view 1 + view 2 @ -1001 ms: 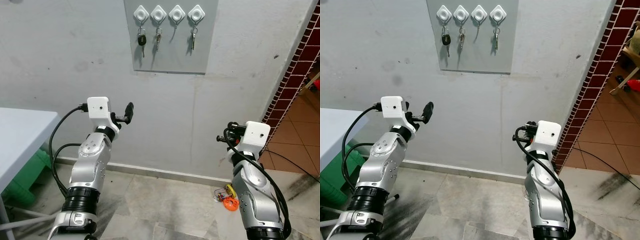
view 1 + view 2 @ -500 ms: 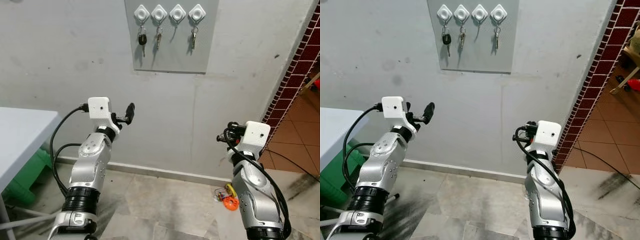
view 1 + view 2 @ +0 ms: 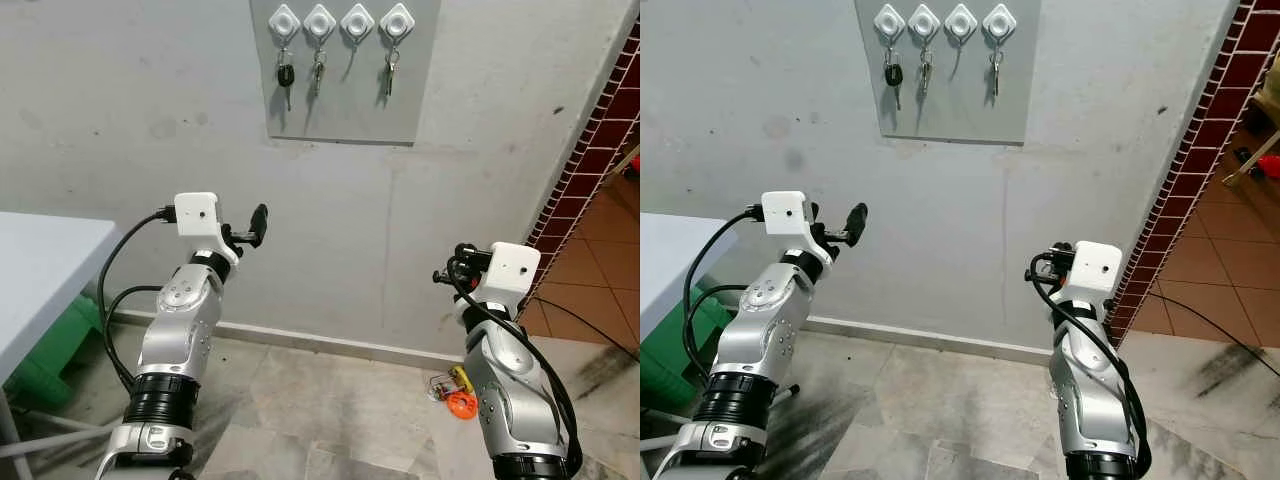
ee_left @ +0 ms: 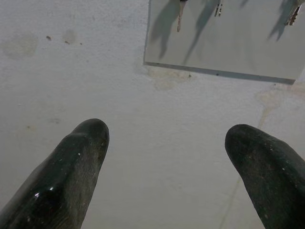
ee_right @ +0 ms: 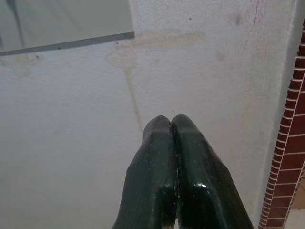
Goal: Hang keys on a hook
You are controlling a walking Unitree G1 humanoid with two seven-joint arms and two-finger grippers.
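Observation:
A grey panel point(image 3: 345, 110) on the wall carries a row of white hooks. Keys hang from the first hook point(image 3: 286, 78), the second hook point(image 3: 317, 75) and the fourth hook point(image 3: 389, 72); the third hook point(image 3: 356, 25) is bare. My left gripper point(image 3: 258, 225) is raised below and left of the panel, open with nothing between its fingers point(image 4: 81, 157). My right gripper point(image 3: 445, 272) is lower, to the right, pointing at the wall. It is shut point(image 5: 171, 125) with nothing visibly held.
A white table point(image 3: 40, 270) stands at the left with a green stool point(image 3: 50, 350) under it. A brick wall edge point(image 3: 600, 130) runs down the right. Small orange and yellow items point(image 3: 455, 398) lie on the floor by the wall.
The camera has shifted slightly, so the panel sits a little higher in the picture. Both arms hold the same pose.

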